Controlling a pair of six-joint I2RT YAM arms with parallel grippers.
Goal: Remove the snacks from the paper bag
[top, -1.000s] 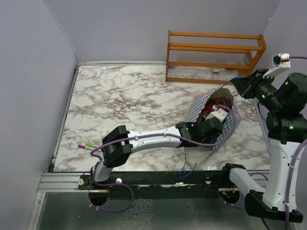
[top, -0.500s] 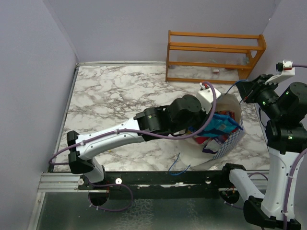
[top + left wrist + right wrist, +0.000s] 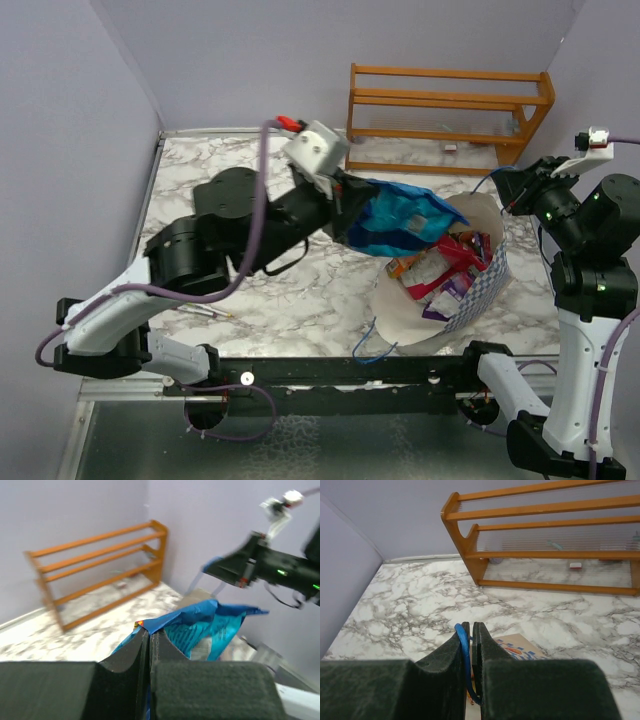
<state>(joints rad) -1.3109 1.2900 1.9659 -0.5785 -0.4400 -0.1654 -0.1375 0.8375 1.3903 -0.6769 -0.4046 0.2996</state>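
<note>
Chips point(image 3: 400, 218) held in the air beside bag point(image 3: 482, 292), near the table's point(image 3: 230, 180) right edge.
We log the left claw point(image 3: 347, 197) pressed together on the chips' corner. The right claw point(image 3: 505, 186) pinches the bag's blue cord point(image 3: 464, 639). More packets point(image 3: 445, 265) lie in the open bag, before the rack point(image 3: 445, 115).

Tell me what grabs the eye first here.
The blue chip bag, pinched in the left jaws, hangs in the air left of the paper bag. That bag lies open at the right of the table, colourful packets showing inside, while the right jaws grip its blue cord handle.
</note>
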